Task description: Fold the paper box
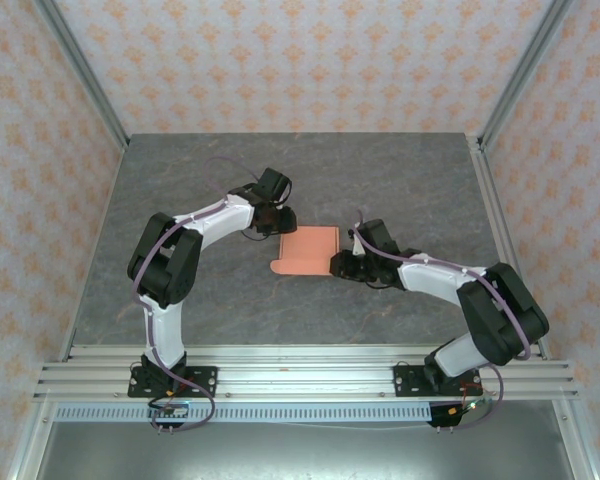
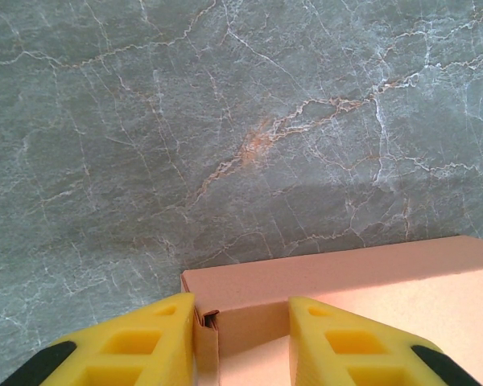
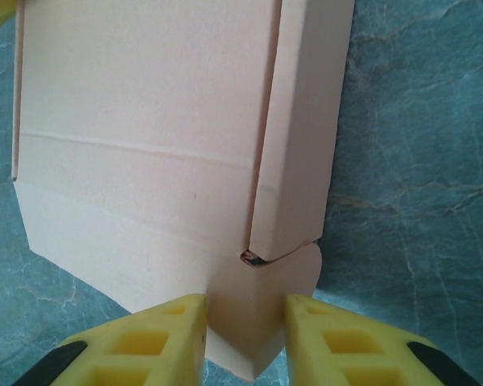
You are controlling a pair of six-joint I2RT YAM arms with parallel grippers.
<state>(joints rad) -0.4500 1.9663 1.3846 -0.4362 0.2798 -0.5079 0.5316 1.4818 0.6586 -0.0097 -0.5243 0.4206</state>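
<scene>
Salmon card box (image 1: 308, 250), mid-frame in the top view, is only part folded: the lid is turned over, the front flap is left. Its flap (image 3: 258, 330) is straddled by the right gripper (image 3: 245, 310). A corner is straddled by the narrowed left gripper (image 2: 241, 310), but whether it's gripped can't be told.

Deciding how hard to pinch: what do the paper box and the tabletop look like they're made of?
Paper box: thin salmon cardboard, matte, judging by its crisp score lines and thin cut edges. Tabletop: smooth grey surface with marble-like veins; I cannot tell whether it is real stone or printed laminate.
</scene>
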